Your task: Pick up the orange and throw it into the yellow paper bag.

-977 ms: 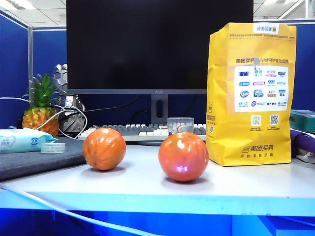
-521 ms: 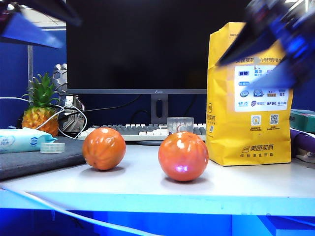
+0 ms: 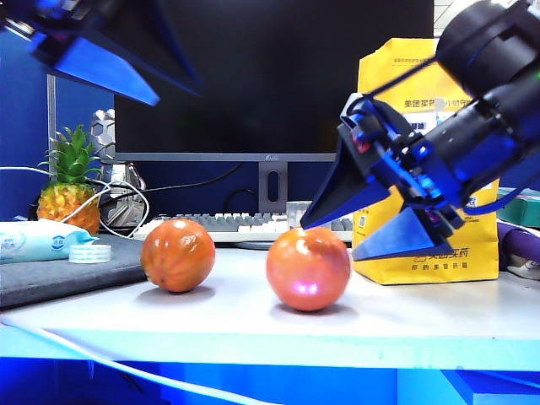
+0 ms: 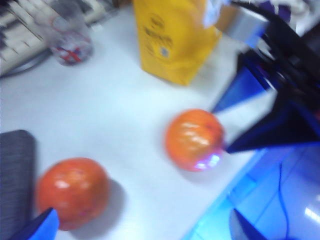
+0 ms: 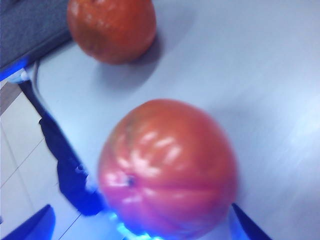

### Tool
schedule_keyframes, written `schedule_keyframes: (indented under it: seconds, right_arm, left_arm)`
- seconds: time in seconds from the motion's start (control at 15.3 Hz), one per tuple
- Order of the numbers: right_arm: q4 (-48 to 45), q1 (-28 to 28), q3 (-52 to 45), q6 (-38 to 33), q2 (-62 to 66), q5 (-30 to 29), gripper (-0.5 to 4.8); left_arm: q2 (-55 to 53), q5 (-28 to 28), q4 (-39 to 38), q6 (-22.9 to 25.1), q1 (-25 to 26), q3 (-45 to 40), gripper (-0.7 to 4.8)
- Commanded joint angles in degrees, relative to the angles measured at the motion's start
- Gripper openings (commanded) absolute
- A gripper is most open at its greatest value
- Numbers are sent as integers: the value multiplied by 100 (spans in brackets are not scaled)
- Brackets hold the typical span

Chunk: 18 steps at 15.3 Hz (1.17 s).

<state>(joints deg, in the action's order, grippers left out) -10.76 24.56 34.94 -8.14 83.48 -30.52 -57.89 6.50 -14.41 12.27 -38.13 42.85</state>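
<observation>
The glossy orange (image 3: 308, 268) sits on the white table, in front and to the left of the yellow paper bag (image 3: 422, 253). My right gripper (image 3: 328, 242) is open and slants down at the orange's right side, its blue fingertips just short of it; whether they touch it I cannot tell. It hides much of the bag. In the right wrist view the orange (image 5: 167, 167) fills the span ahead of that gripper (image 5: 142, 232). My left gripper (image 3: 177, 94) hangs open high at the upper left. Its wrist view shows the right gripper, the orange (image 4: 194, 139) and the bag (image 4: 172, 37).
A duller ribbed orange ball (image 3: 177, 255) stands left of the orange. Further left are a grey mat (image 3: 67, 274), a tape roll (image 3: 90, 253), a wipes pack (image 3: 38, 240) and a pineapple (image 3: 69, 186). A keyboard (image 3: 228, 224) and monitor (image 3: 274, 76) stand behind.
Both arms have swung into view. The right gripper came down from the upper right to the orange's right side. The left gripper lowered further in at the upper left.
</observation>
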Motion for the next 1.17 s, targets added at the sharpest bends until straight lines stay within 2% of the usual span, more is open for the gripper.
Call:
schedule_keyframes:
  seconds: [0.07,0.72,0.78,0.85,0.91,0.98,1.04,1.17]
  right_arm:
    - [-717,4,37,109,201,199,479]
    - [-1051,72,39,105,737,363,479]
    - [-1058,72,39,105,737,365,451]
    - [-1095,70,39,107,737,365,389]
    - [-1141,70,39,107,739,365,382]
    - [-1172,72,39,107,739,365,333]
    - [-1217,70,39,107,739,365,237]
    - [-1335,72,42,87,737,317,237]
  left_arm:
    - [-122,-138,240,-140,-157,33,479]
    - [-269,-129,380,-179,-155,33,479]
    - [-269,-129,385,-179,-155,33,479]
    - [-269,-129,382,-179,-155,33,479]
    - [-269,-129,382,-179,-155,33,479]
    - [-269,-131,382,-179,-155,33,479]
    - [-269,-131,382,-179,-155,33,479]
    - [-269,-133,380,-179,-155,33,479]
